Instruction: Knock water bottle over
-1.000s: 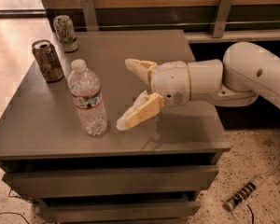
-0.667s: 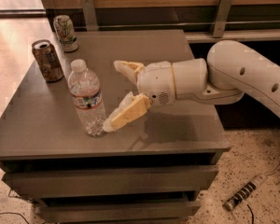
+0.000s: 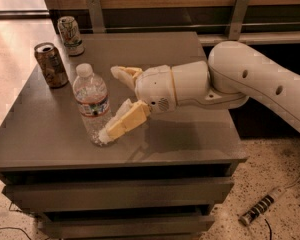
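**Just beside the bottle: gripper spread wide at its right side**

The water bottle (image 3: 91,103) stands upright on the left half of the grey table (image 3: 190,134), white cap on top, its label around the middle. The gripper (image 3: 110,104) sits just right of it, reaching in from the right on the white arm (image 3: 260,81). Its two fingers are spread wide apart and hold nothing. The far finger (image 3: 122,73) points left at about the bottle's shoulder height, a little apart from it. The near finger (image 3: 124,125) slants down and left, and its tip overlaps the bottle's lower right side in view, well above the tabletop.

Farther back on the left, the brown can (image 3: 51,65) stands upright near the table's left edge. The white-and-green can (image 3: 70,35) stands upright beyond it, near the far left corner. Both cans are apart from the bottle. A power strip (image 3: 260,211) lies on the speckled floor to the near right of the table.
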Robot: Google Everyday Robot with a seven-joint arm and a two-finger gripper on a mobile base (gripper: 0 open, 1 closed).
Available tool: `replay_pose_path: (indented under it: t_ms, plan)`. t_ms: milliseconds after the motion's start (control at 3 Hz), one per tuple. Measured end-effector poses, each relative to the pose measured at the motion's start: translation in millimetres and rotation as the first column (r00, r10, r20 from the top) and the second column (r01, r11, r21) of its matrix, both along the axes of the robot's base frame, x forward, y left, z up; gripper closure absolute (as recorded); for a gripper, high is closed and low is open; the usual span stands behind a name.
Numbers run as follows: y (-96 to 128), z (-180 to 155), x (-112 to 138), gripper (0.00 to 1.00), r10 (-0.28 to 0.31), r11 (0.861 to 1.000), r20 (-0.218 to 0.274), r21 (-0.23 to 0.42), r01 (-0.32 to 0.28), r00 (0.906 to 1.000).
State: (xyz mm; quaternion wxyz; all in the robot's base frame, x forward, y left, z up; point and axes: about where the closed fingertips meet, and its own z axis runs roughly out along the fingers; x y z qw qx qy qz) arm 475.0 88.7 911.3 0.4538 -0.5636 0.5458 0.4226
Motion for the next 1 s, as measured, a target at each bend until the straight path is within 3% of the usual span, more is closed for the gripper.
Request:
replay_pose_path:
  t_ms: [1000]
  plan:
    - [5.8,2.1,-3.7,0.72,0.012,1.0,0.004,-0.002,-0.012,0.9999]
